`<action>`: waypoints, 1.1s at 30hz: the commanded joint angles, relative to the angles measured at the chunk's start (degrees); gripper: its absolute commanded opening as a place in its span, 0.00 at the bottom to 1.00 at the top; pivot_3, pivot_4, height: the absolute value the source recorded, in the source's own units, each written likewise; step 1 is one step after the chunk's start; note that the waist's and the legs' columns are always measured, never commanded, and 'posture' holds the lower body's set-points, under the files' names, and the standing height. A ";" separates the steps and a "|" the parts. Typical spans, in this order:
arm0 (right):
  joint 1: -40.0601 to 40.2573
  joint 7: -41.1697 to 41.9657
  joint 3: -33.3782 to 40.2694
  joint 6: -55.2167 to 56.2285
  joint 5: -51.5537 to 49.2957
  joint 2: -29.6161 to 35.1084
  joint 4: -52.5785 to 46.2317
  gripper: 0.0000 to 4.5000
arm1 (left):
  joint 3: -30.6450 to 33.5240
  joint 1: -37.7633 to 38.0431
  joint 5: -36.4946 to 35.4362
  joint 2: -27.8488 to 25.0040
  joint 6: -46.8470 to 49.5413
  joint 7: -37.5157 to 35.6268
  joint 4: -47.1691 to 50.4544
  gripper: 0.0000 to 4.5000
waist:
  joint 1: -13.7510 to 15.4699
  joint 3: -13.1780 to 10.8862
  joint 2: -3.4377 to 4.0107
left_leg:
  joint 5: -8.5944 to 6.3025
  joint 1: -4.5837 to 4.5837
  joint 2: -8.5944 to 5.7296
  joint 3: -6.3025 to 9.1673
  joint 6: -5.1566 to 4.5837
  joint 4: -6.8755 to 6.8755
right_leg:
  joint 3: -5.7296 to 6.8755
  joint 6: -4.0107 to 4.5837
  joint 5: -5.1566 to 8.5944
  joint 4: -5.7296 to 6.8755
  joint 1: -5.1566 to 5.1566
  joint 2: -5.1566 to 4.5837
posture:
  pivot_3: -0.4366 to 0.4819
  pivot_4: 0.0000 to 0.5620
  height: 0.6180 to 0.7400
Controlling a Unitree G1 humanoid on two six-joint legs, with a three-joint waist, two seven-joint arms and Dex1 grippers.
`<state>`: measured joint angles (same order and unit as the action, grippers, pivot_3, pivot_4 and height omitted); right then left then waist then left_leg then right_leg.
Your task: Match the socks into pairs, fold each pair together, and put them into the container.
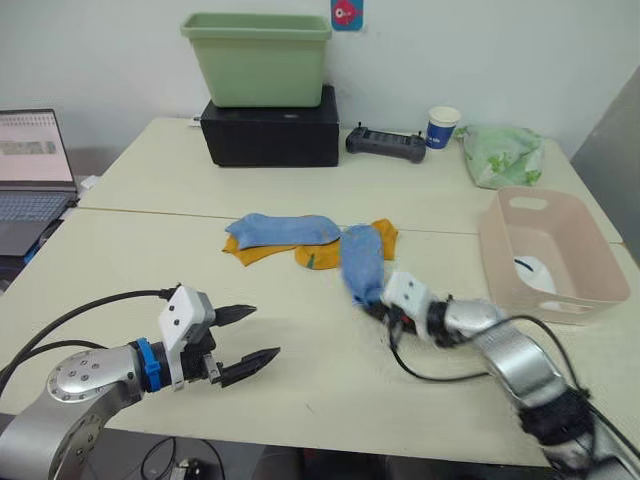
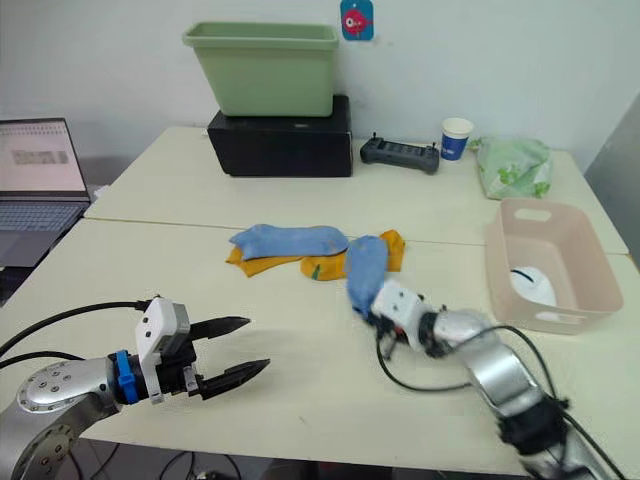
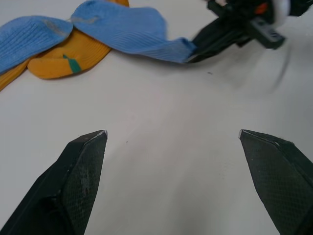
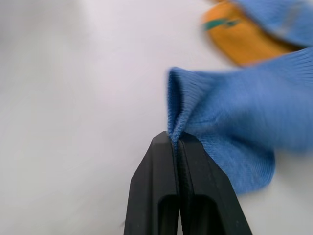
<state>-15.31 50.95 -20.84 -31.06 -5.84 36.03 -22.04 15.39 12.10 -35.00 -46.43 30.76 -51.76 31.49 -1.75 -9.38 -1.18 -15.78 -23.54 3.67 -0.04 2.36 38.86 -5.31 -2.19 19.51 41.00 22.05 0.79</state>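
My right tool [image 4: 176,139] is clenched on the cuff of a light blue sock [image 1: 361,262], dragging it off the sock pile [image 1: 285,240] toward the pink container [image 1: 556,246]. Left tool [image 1: 250,334] wide open, empty, over the table [image 1: 320,330].

Blue socks [image 1: 283,229] hide most of orange socks [image 1: 262,252]

Silver arms, black fingers
Both arms are showing silver shells, white wrist blocks and trailing black cables; the left arm [image 1: 90,385] is wearing a blue ring.
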 commanded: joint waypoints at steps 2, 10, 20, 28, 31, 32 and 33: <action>2.14 6.49 1.38 2.12 -1.60 7.19 -7.25 0.01 | 0.07 -0.66 0.43 -1.42 -0.47 -1.14 0.37 1.00 | -0.57 -0.02 -0.05 | 0.00 0.04 0.02 0.00 0.00 0.01 | -0.05 0.01 -0.01 0.03 0.00 0.03 | 0.48 0.27 0.64; 3.93 11.29 5.81 12.76 1.59 19.39 -6.00 0.01 | -2.60 -4.59 0.57 -1.61 0.63 -1.64 -0.91 1.00 | -0.25 -0.11 -0.12 | 0.00 0.10 0.03 0.01 0.00 0.01 | -0.05 0.01 -0.01 0.01 -0.04 0.08 | 0.48 0.27 0.64; 6.46 4.85 4.29 13.40 9.91 17.26 -6.25 0.01 | -15.12 -24.63 0.59 8.10 12.69 7.86 -9.68 1.00 | 0.19 -0.17 -0.27 | 0.01 0.07 -0.04 0.02 0.01 0.08 | 0.02 0.00 -0.01 -0.01 -0.14 0.03 | 0.48 0.27 0.64; 8.42 3.89 6.22 13.74 11.72 17.40 -6.92 0.01 | -22.71 -45.62 8.68 22.34 14.42 15.34 -35.86 1.00 | 0.30 -0.19 -0.30 | 0.02 0.11 -0.09 0.14 0.02 0.16 | 0.15 0.00 -0.02 0.02 -0.29 0.04 | 0.48 0.27 0.64; 8.49 3.90 6.38 13.66 11.81 17.38 -6.94 0.00 | -25.03 -49.38 11.46 24.60 11.86 12.69 -42.65 0.92 | 0.02 -0.18 -0.30 | 0.03 0.09 -0.12 0.10 0.03 0.16 | 0.08 -0.01 -0.02 -0.07 -0.30 0.04 | 0.48 0.27 0.64; 8.48 3.86 6.44 13.70 11.87 17.36 -6.85 0.00 | -25.40 -50.16 11.94 25.42 11.75 12.32 -44.38 0.87 | -0.17 -0.18 -0.30 | 0.09 0.09 -0.12 0.08 0.15 0.14 | 0.00 -0.01 -0.02 -0.11 -0.27 0.05 | 0.48 0.27 0.64; 8.42 3.82 6.44 13.62 11.95 17.27 -6.83 0.00 | -25.89 -50.76 12.56 26.09 11.50 11.92 -45.86 0.81 | -0.17 -0.18 -0.30 | 0.11 0.09 -0.09 0.07 0.18 0.11 | -0.02 -0.02 -0.01 -0.12 -0.25 0.07 | 0.48 0.27 0.64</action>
<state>-6.73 55.05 -15.84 -17.85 5.65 53.13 -27.43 -9.88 -37.85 -23.50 -20.60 43.33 -38.71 -13.11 -1.92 -9.56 -1.48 -15.67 -23.44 3.60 0.05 2.54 38.96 -5.29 -2.20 19.51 40.88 21.81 0.87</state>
